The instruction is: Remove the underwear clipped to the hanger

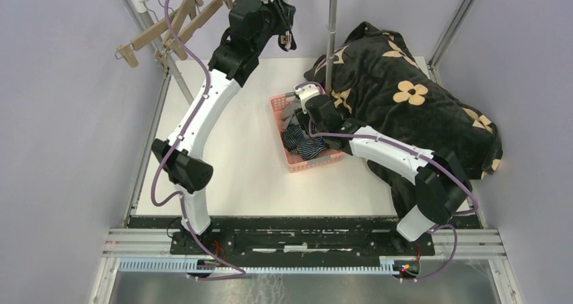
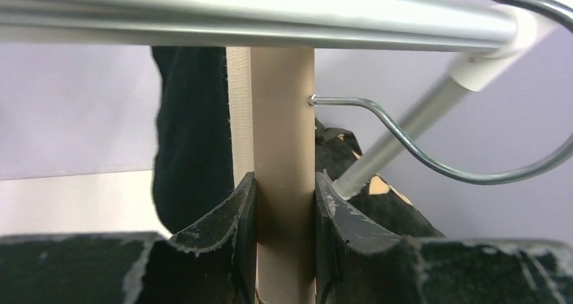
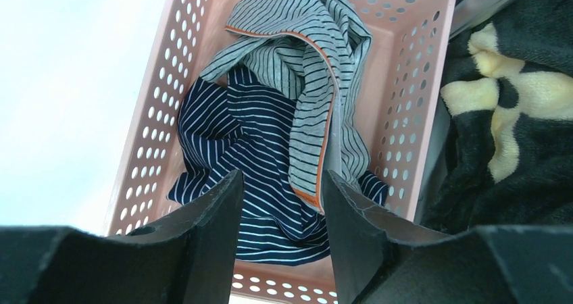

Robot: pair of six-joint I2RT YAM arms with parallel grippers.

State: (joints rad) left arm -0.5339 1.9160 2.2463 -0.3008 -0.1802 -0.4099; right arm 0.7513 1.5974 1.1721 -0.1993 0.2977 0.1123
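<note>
While left fingers [image 2: 230, 230] clamp hanger [image 2: 284, 148], rail [image 2: 270, 20] overhangs.

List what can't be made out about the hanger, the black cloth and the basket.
- Left wrist: the left gripper clamps the hanger; its fingers hide any clip.
- Left wrist: rail, hanger and fingers cut off the black cloth; shape unclear.
- Right wrist: grey striped underwear and navy underwear cover the basket floor.

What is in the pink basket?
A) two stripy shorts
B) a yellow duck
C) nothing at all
A: the pink basket holds the navy striped shorts and the grey striped shorts.
</note>
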